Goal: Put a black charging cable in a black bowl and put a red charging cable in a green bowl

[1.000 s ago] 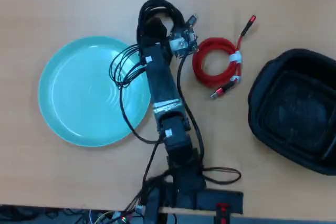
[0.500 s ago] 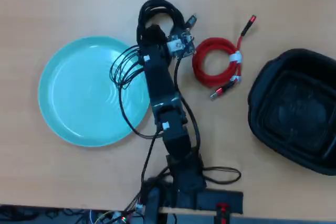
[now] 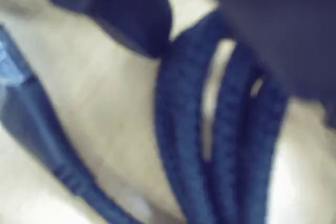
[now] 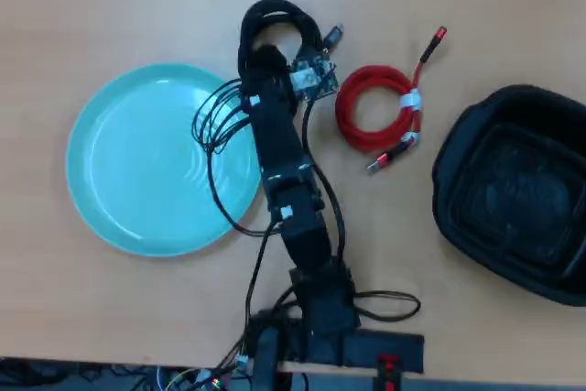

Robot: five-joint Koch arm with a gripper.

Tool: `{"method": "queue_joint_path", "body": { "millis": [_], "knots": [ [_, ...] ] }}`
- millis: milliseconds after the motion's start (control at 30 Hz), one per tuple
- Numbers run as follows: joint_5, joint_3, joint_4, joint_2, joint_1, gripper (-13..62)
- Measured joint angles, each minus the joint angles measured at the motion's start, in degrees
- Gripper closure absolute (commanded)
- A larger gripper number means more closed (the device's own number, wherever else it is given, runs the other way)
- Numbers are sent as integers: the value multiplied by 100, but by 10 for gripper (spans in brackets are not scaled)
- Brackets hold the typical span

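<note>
In the overhead view the tool [image 4: 265, 50] sits at the end of the arm, directly over the black charging cable [image 4: 275, 17], which lies coiled on the desk [image 4: 110, 6] just above the arm's tip. Whether the tool is released or clenched I cannot tell; the wrist hides the jaws from above. The green bowl [image 4: 137, 157] lies to the left, with the robot's own thin wires looping over its right edge. The red charging cable [image 4: 375, 107], bound by a white tie, rests just right of the tool, and the black bowl [image 4: 517, 190] sits at the far right edge, well apart from the black coil. Both bowls look empty.

In the wrist view, blurred and tinted blue, several strands of the black charging cable [image 3: 181, 129] run very close beneath the camera, over the pale desk [image 3: 105, 93]. A dark jaw part crosses the top, but its closure cannot be read.

The step in hand appears to be grasping the black coil. The next move would call for a firm pinch on several strands, a lift, and a long carry rightward past the red coil.
</note>
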Motion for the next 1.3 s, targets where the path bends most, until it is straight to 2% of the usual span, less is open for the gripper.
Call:
{"method": "queue_joint_path", "body": {
  "millis": [133, 300, 833, 1300],
  "knots": [
    [26, -220, 0, -185, -9, 414],
    [9, -527, -114, -308, 9, 571],
    [0, -475, -141, -290, 237, 570],
    [-466, -378, 738, 598, 396, 570]
  ]
}}
